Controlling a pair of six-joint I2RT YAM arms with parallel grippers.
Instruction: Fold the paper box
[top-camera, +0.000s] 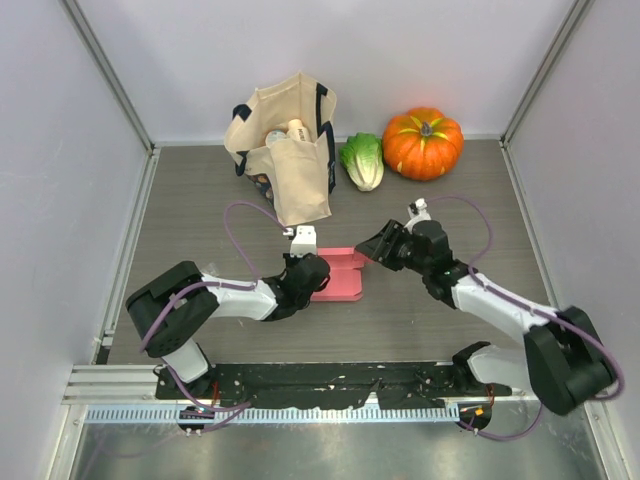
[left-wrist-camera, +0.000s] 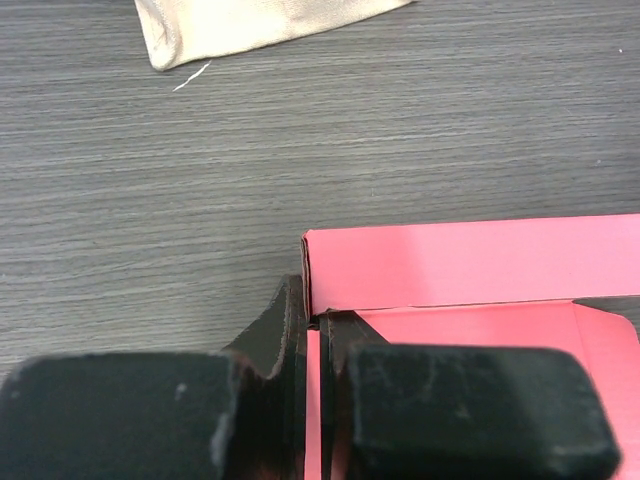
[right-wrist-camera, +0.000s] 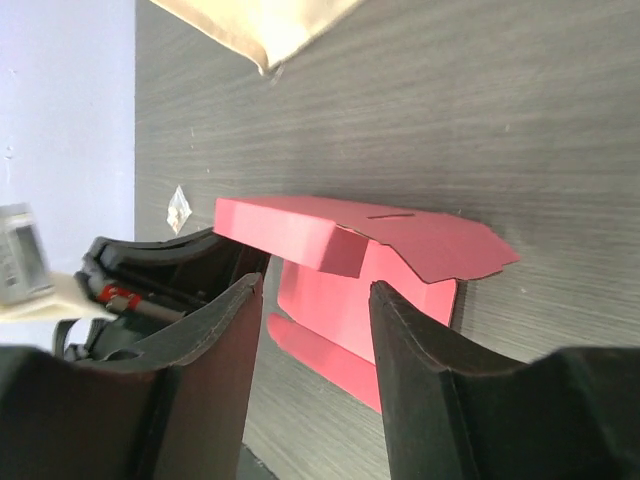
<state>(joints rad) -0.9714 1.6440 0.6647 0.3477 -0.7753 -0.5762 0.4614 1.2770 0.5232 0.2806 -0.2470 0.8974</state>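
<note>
Left gripper pinches paper box edge; right gripper spread nearby.

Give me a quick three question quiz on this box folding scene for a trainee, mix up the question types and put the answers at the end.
1. True or false: in the top view, the cabbage lies between the tote bag and the pumpkin.
2. Fill in: the right gripper has its jaws ___.
3. What is clamped on the edge of the paper box? A the left gripper; B the right gripper; C nothing.
Key: 1 true; 2 open; 3 A.
</note>
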